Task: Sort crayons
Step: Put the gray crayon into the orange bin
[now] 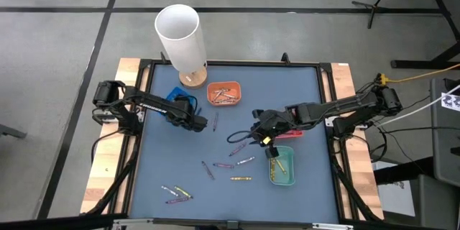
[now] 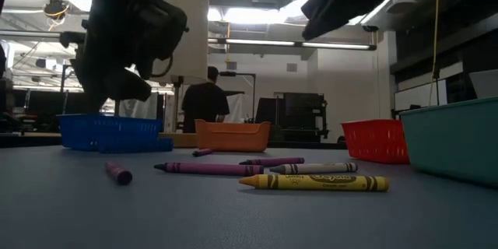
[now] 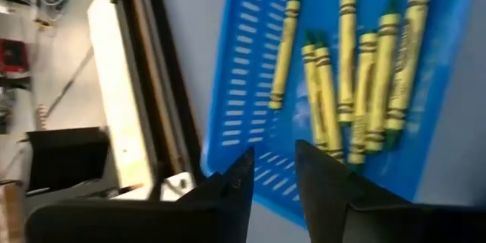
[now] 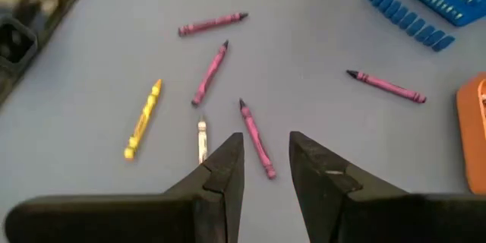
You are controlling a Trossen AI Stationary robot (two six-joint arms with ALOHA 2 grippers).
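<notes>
With its empty jaws parted over the blue tray (image 3: 243,68) of yellow-green crayons (image 3: 357,68), the left gripper (image 3: 272,178) seems just unloaded; the right gripper (image 4: 266,159), slightly open and empty, hovers mid-frame, needing to descend on the magenta crayon (image 4: 257,138).

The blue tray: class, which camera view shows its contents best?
The left wrist view: it looks into the blue tray, showing seven yellow-green crayons. The high view has the left arm covering it; the low view shows only its side wall.

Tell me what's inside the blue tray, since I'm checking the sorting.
In the blue tray, the left wrist view shows about seven yellow-green crayons lying roughly parallel. The left gripper covers the tray's near edge, so anything there is unseen.
</notes>
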